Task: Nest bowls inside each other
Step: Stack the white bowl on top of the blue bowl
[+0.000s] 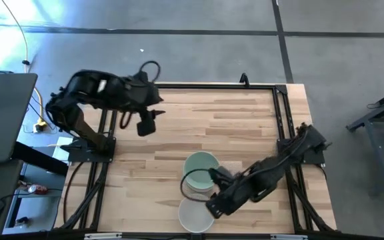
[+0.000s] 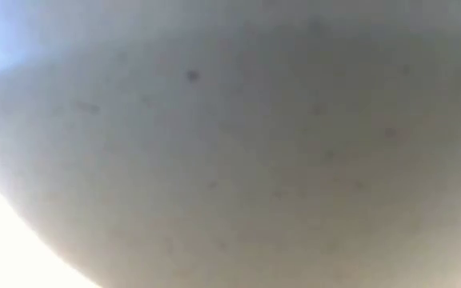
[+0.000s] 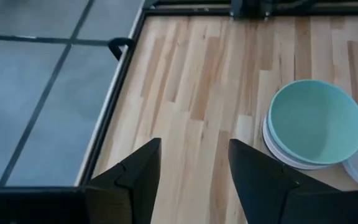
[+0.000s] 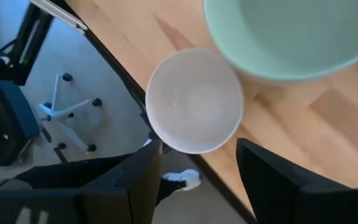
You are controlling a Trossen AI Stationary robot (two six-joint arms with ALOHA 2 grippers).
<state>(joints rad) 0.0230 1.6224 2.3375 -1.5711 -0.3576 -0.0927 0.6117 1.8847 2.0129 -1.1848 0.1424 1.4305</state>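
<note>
A pale mint green bowl (image 1: 201, 165) sits nested in a white bowl (image 3: 277, 149) near the middle of the table's near half; in the left wrist view this mint bowl (image 3: 316, 121) is upright. A single white bowl (image 1: 195, 215) stands upright at the table's near edge. My right gripper (image 4: 197, 177) hovers open above the single white bowl (image 4: 194, 99), beside the mint bowl (image 4: 291, 37). My left gripper (image 1: 147, 125) waits open over the far left of the table, also seen as (image 3: 194, 168). No black, peach or olive bowl shows.
A pale curved surface (image 2: 230, 144), close to the camera, fills the low view. A black metal frame (image 1: 282, 113) runs along the table's edges. Bare wood (image 1: 225, 123) lies between the left gripper and the bowls. A dark grey flat surface sits off the table's left side.
</note>
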